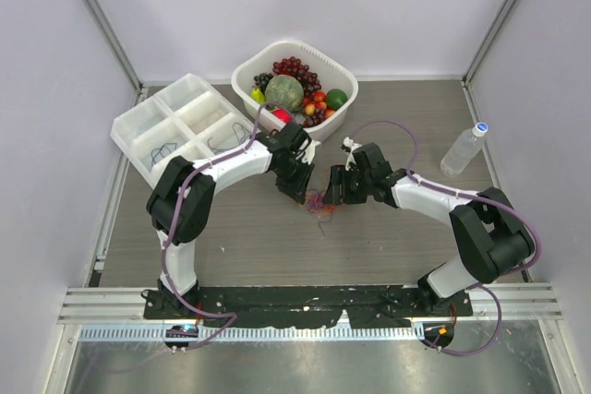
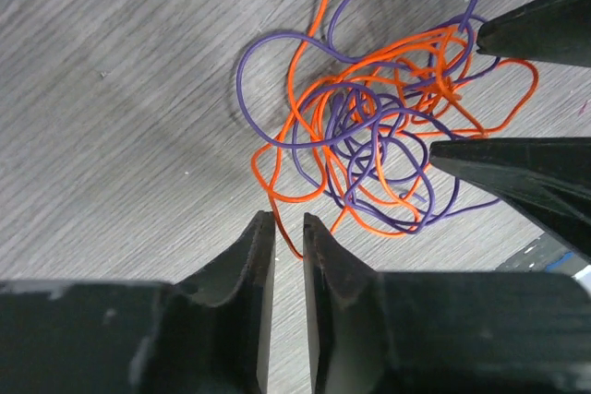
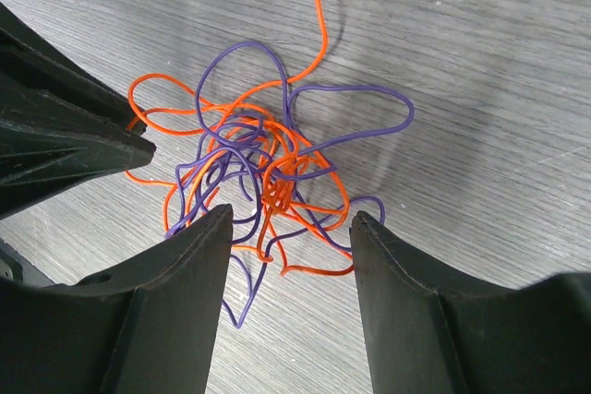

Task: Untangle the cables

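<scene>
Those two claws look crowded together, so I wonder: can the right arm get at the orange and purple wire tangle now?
Probably yes. The right gripper is open with a finger on either side of the tangle, and nothing covers it. The left gripper sits only at its edge.
</scene>
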Robot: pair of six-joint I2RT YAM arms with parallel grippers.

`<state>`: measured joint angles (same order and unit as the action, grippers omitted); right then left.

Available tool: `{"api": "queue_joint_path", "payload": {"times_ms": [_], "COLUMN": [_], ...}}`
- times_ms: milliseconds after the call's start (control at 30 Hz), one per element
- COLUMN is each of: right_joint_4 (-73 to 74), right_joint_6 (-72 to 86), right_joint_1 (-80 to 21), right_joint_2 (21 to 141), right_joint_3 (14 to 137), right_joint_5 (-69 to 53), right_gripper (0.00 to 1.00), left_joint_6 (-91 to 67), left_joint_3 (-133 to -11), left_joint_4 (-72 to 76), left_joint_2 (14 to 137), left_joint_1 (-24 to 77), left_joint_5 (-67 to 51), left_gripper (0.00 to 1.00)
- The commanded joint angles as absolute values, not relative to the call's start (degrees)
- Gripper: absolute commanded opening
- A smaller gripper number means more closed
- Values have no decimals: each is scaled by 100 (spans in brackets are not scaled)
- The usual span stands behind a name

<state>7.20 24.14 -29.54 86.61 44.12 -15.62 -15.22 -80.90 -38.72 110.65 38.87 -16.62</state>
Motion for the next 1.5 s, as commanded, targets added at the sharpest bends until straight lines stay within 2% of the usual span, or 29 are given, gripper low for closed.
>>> {"api": "queue_joint_path", "payload": {"times_ms": [0, 133, 433, 667, 867, 1067, 1267, 1467], "right_joint_4": [615, 467, 44, -202, 359, 983, 1046, 1107], "right_joint_6": [2355, 2364, 2364, 2390, 2557, 2698, 2856, 2927], "right_joint_1": [-2988, -3085, -3375, -3524, -3525, -3384, -3182, -3041], "right_joint_2": [8499, 8280, 8042, 8428, 8736, 8859, 8833, 8825], "right_joint_3": [4517, 4544, 4412, 4500, 4562, 4588, 4509, 4474], "right_joint_5": [-1459, -1459, -1591, -1556, -687, 386, 448, 431], "right_gripper": [60, 66, 70, 70, 67, 67, 67, 67], "left_joint_6": [-1503, -1442, -1406, -1441, -1424, -1371, -1669, -1820], "left_joint_3": [-8042, -8016, -8051, -8305, -9174, -10562, -11529, -13103], "left_joint_4": [-3805, -3780, -3621, -3375, -3805, -4218, -3587, -3744], "left_joint_2": [10987, 10636, 9853, 9352, 9185, 8851, 8262, 8437], "left_joint_1": [3858, 3858, 3850, 3850, 3850, 3850, 3858, 3858], "left_joint_5": [-1854, -1899, -2372, -2645, -2532, -1522, -1082, -880], "left_gripper": [14, 0, 0, 0, 0, 0, 0, 0]}}
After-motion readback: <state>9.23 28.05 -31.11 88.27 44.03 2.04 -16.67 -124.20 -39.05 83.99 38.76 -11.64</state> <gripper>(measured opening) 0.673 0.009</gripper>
